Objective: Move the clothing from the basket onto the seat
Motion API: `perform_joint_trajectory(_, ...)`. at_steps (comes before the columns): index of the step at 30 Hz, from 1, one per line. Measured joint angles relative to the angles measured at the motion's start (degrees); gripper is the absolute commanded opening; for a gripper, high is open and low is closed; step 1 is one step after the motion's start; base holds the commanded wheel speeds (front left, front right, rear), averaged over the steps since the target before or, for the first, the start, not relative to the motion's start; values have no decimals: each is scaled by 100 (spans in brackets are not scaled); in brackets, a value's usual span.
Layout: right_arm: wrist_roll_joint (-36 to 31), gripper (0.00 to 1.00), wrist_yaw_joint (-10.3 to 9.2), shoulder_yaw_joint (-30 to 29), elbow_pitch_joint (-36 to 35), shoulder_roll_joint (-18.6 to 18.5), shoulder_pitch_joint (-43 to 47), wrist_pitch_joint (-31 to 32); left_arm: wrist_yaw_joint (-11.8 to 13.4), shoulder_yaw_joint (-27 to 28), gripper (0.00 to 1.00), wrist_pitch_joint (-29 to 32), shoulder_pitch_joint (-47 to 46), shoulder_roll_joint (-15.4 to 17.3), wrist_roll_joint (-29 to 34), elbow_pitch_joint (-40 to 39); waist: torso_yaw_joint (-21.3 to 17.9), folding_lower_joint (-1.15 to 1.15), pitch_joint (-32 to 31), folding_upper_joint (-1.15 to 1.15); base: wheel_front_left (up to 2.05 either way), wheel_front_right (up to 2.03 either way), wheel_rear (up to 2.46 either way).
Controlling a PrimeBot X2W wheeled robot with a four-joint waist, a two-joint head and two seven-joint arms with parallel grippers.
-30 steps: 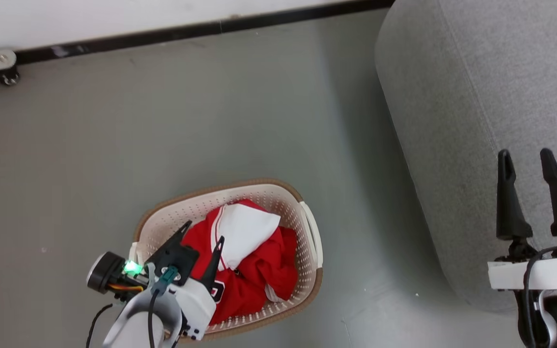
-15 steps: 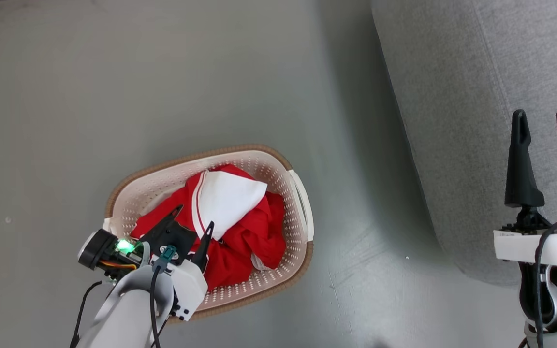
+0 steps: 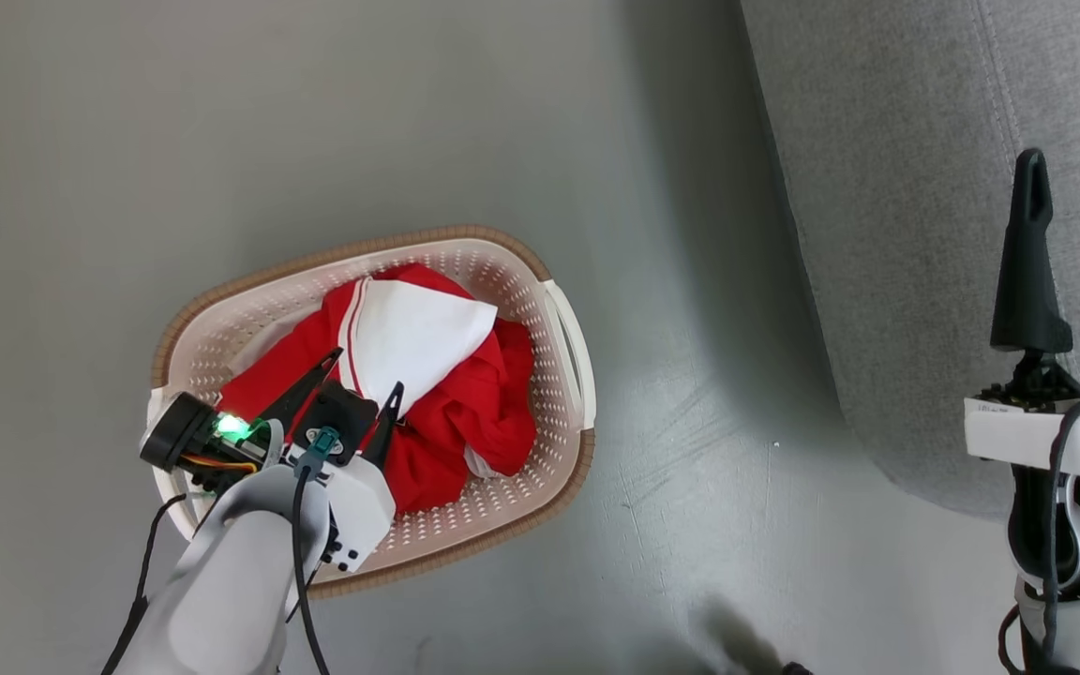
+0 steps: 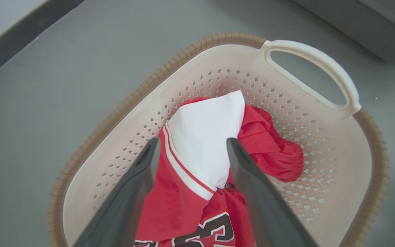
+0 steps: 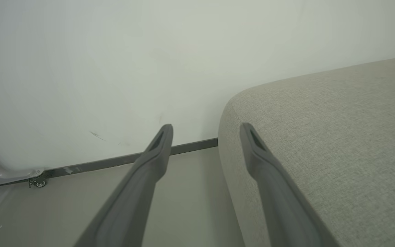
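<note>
The cream basket [image 3: 563, 328] with its brown rim stands on the grey floor, left of the seat [image 3: 887, 187]. Red and white clothing [image 3: 465, 412] lies heaped inside it, a white panel [image 4: 207, 137] on top and black-and-white lettering showing at the lower edge of the left wrist view. My left gripper [image 3: 365, 370] hangs open over the heap's near side, its fingers [image 4: 142, 175] straddling the white panel without touching it. My right gripper [image 3: 1077, 159] is open and empty above the seat [image 5: 338, 137], far from the basket [image 4: 310, 58].
A white wall with a dark baseboard [image 5: 115, 161] runs behind the seat, and a small castor [image 5: 39, 183] sits at its foot. Bare grey floor [image 3: 221, 122] surrounds the basket. A dark shadow [image 3: 737, 647] lies on the floor at the bottom edge.
The head camera has tilted down, so the wall and baseboard left the picture. My left gripper has sunk lower over the clothing. The right gripper stays open over the seat.
</note>
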Motion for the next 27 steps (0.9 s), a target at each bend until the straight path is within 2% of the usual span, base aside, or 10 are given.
perform_joint_trajectory(9, 59, 100, 0, 54, 44, -1, -187, -103, 11, -26, 100, -3, -230, 26, 53, 322, -75, 0, 315, 0, 0, 0, 0)
perform_joint_trajectory(27, 94, 100, 0, 253, 167, -2, -475, -274, 198, -18, 100, 14, -639, 83, 97, 929, -245, 0, 867, 0, 0, 0, 0)
